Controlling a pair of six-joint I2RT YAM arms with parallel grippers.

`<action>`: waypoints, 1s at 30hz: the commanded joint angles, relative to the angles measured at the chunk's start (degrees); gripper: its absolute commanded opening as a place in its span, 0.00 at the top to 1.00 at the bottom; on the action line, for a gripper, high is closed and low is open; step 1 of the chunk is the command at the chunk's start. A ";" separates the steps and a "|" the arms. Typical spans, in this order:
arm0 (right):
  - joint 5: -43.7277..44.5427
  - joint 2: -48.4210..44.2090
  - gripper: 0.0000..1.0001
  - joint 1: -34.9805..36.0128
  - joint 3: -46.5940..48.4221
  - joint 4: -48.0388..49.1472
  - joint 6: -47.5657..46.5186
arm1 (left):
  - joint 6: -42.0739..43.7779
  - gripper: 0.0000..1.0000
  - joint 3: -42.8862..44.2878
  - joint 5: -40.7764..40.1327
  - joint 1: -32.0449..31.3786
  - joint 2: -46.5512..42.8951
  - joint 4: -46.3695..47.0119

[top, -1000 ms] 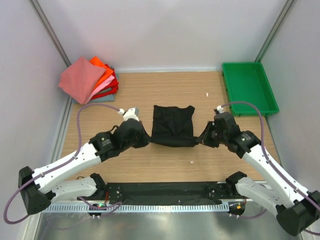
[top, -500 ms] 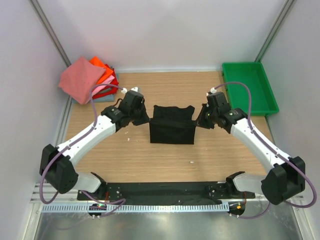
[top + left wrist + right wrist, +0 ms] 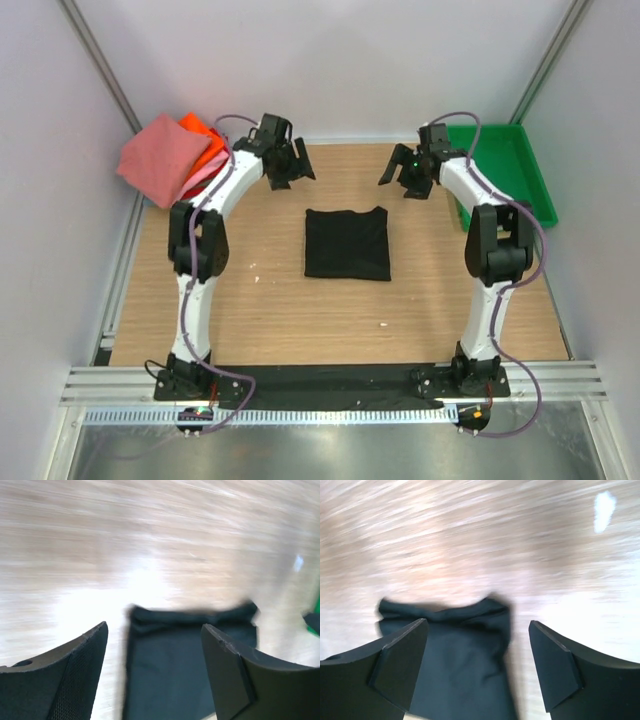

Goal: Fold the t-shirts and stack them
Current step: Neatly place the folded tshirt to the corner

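Note:
A black t-shirt [image 3: 347, 243] lies folded into a flat rectangle in the middle of the wooden table. Both wrist views show it blurred below the fingers: the black t-shirt [image 3: 185, 655] on the left, the black t-shirt [image 3: 460, 650] on the right. My left gripper [image 3: 292, 168] hangs open behind its far left corner, holding nothing. Over by the far right corner, my right gripper [image 3: 408, 172] is also open and empty, raised clear of the cloth. A stack of folded t-shirts [image 3: 175, 155], salmon-pink on top with orange and red beneath, rests in the far left corner.
A green plastic tray [image 3: 500, 175] stands at the far right of the table [image 3: 260, 310]. Metal frame posts rise at both back corners. Both arms stretch far forward along the table's sides.
Both grippers have let go of the black t-shirt, opened, and pulled back toward the far edge. The shirt now lies flat as a folded rectangle.

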 commanded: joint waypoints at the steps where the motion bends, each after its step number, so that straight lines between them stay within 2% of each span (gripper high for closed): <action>1: -1.08 -3.05 0.11 -1.20 1.55 -2.23 -3.59 | 2.27 0.23 9.91 1.70 2.82 2.81 -12.96; 3: 0.42 -7.35 0.11 -1.98 -3.37 -1.17 -3.60 | 2.09 0.23 2.74 1.96 3.17 -2.16 -9.21; 4: 0.25 -12.16 0.11 -2.16 -9.49 0.75 -3.60 | 2.18 0.23 -1.21 2.05 3.26 -4.73 -6.57; 5: 0.34 -15.26 0.11 -2.17 -12.94 1.72 -3.51 | 2.27 0.23 -8.99 2.40 3.35 -6.93 -1.50; 6: 0.69 -17.98 0.11 -2.17 -16.20 2.69 -2.47 | 2.36 0.23 -12.64 3.97 3.35 -8.95 0.72; 7: -0.18 -20.53 0.11 -2.17 -23.28 5.31 -1.76 | 2.27 0.23 -16.07 5.03 3.44 -13.32 2.75; 8: -1.49 -26.48 0.11 -2.17 -27.18 7.34 -0.88 | 1.31 0.24 -23.06 6.17 3.35 -15.19 7.47; 9: -2.99 -29.23 0.11 -2.17 -31.13 9.79 0.34 | 0.87 0.24 -26.61 7.75 3.35 -17.21 10.47; 10: -6.83 -32.22 0.11 -2.17 -39.09 15.04 2.62 | 0.51 0.24 -29.69 12.20 3.44 -19.84 13.46; 12: -9.58 -39.43 0.11 -1.90 -46.86 20.86 6.14 | -1.06 0.25 -36.30 14.70 3.35 -21.53 20.33; 13: -11.16 -41.54 0.11 -1.55 -54.38 27.85 9.73 | -1.33 0.25 -37.79 15.84 3.35 -21.71 21.91; 16: -10.75 -47.53 0.11 2.74 -65.05 37.47 14.14 | -1.60 0.26 -40.62 16.72 2.91 -19.62 25.69; 21: -4.86 -53.41 0.11 8.73 -74.13 43.12 14.16 | -3.00 0.27 -40.62 16.20 2.73 -14.95 28.17; 24: -3.09 -59.63 0.11 9.35 -82.37 47.33 15.81 | -3.88 0.28 -40.01 15.94 2.65 -11.89 29.22; 28: -0.55 -70.09 0.09 9.52 -85.82 47.96 16.18 | -4.76 0.30 -38.34 15.94 1.68 -8.01 30.80; 30: 0.16 -71.79 0.07 9.52 -87.41 48.49 16.44 | -4.76 0.30 -37.81 15.32 0.63 -5.91 31.07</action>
